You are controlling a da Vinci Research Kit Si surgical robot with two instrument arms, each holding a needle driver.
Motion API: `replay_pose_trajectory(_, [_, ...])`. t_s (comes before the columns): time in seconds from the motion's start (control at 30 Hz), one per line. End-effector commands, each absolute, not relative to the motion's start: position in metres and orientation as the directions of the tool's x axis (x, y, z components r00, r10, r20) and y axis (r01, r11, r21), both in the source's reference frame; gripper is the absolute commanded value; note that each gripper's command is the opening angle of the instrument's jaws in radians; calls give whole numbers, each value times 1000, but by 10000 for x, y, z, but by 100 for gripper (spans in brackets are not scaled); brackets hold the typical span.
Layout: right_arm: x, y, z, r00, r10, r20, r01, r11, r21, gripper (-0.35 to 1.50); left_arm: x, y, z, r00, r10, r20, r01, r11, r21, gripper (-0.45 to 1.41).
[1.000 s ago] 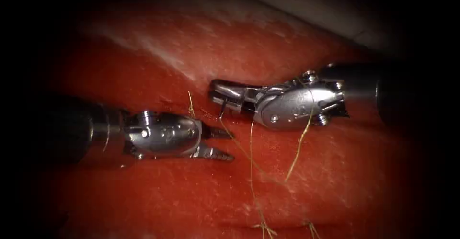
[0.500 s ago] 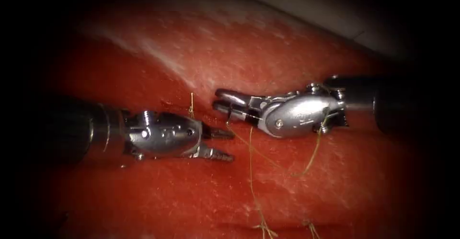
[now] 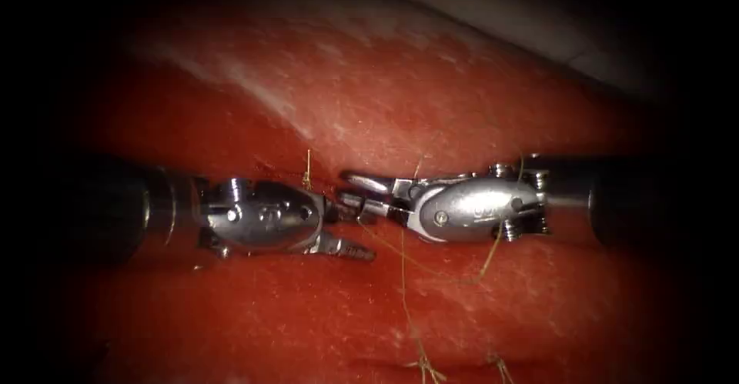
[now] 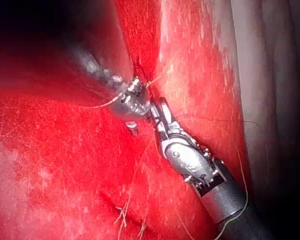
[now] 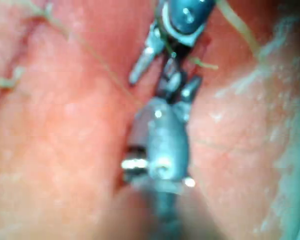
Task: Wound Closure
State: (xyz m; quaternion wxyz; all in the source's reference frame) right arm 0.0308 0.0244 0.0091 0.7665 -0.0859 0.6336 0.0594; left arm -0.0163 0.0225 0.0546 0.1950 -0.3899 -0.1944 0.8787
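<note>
Between left tool (image 3: 350, 232) open jaws: nothing.

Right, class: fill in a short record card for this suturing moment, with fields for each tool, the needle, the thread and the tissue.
left tool: jaws open, nothing between them
right tool: tip against the left tool's upper jaw; what it holds cannot be told
needle: cannot be made out
thread: one strand runs from under the right tool down the tissue; a loop hangs over the right tool's wrist
cut ends of thread: tufts where that strand ends
tissue: red and wet
</note>
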Motion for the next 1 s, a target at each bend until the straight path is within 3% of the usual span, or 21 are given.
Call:
replay_pose_trajectory(0.03, [316, 249, 92, 190, -17, -982, -199, 978, -55, -35, -168, 221, 551, -620, 495, -609, -190, -848, -495, 21])
replay_pose_trajectory(0.37, [310, 308, 62, 151, -33, -988, -301, 950, -78, -35, -173, 219, 554, -620, 494, -609, -194, -849, -492, 21])
replay_pose_trajectory(1.0, [305, 337, 60, 132, -94, -987, -343, 930, -134, -35, -173, 217, 556, -623, 492, -608, -194, -850, -490, 21])
